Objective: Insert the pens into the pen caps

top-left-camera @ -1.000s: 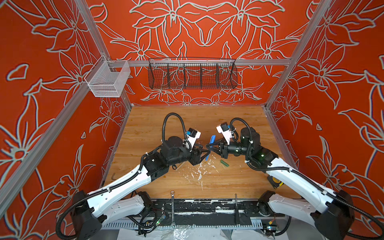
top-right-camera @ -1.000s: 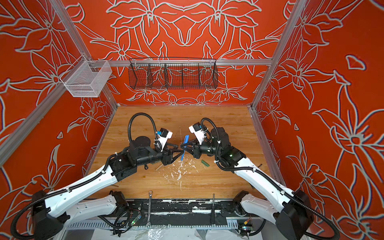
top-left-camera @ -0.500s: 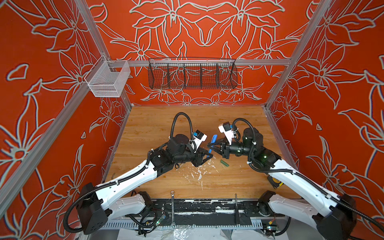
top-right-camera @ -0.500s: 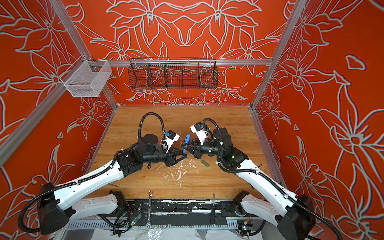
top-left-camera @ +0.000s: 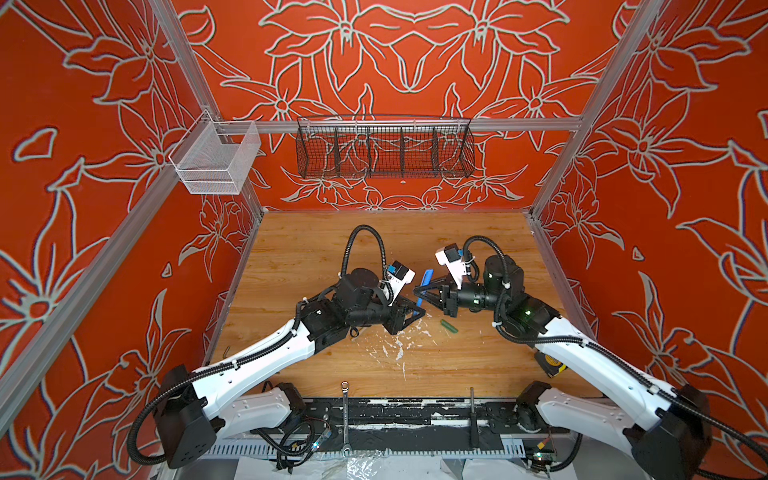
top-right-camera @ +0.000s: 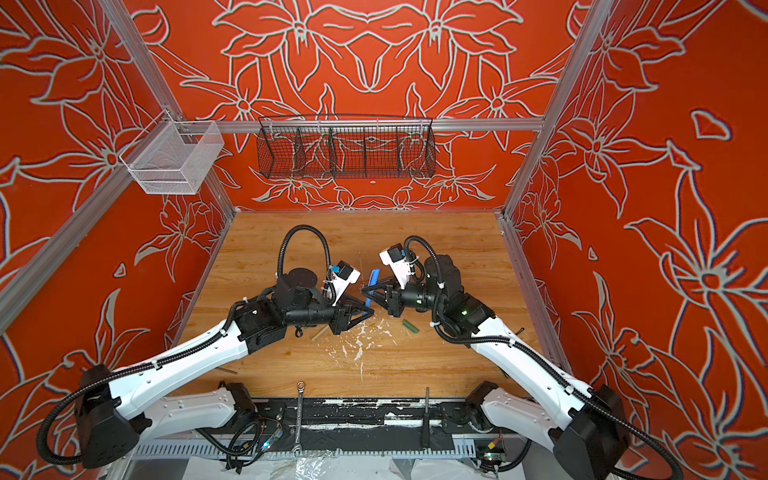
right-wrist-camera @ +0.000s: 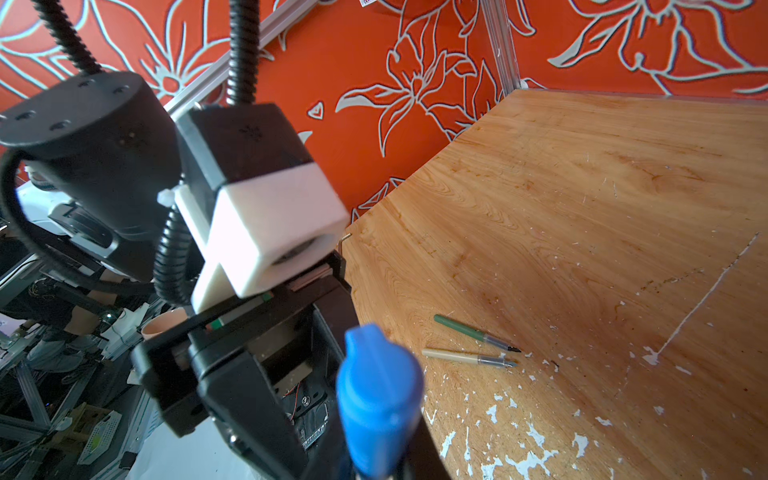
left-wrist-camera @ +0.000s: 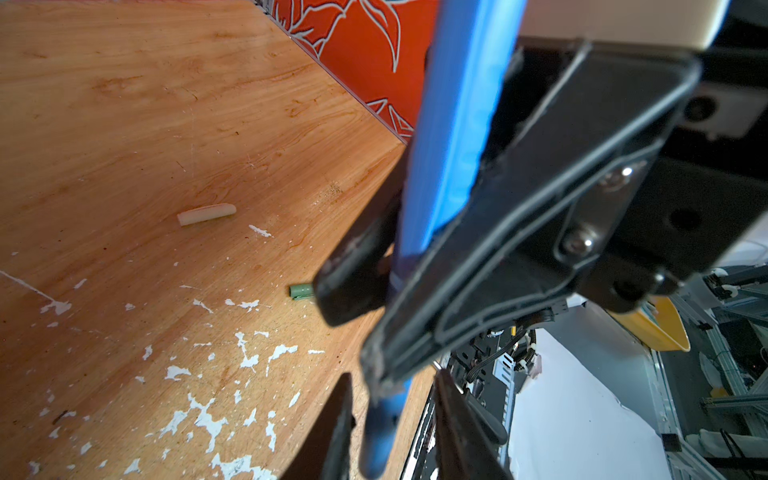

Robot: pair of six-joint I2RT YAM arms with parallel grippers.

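Right gripper: its jaws are pressed together on the blue pen and hold it off the wooden table, near the middle of the table.
Blue cap: the thick, round-ended piece sticks out on one side of the right fingers, in line with the pen. Whether it is pushed fully on, I cannot tell.
Left gripper: it meets the right gripper tip to tip and its jaws are a little spread. One of its fingers stands on each side of the pen's free end. A strip of table shows between the pen and one finger, so there is no clamp on it.
Green pen: it lies flat on the table, uncapped, with its dark tip bare.
Tan pen: it lies just beside the green one, nearly parallel, with its tip pointing the same way.
Green cap: it lies alone on the wood, near the right gripper.
Tan cap: it lies flat on the table, apart from the green cap.
White paint flecks: they are scattered over the wood below both grippers.
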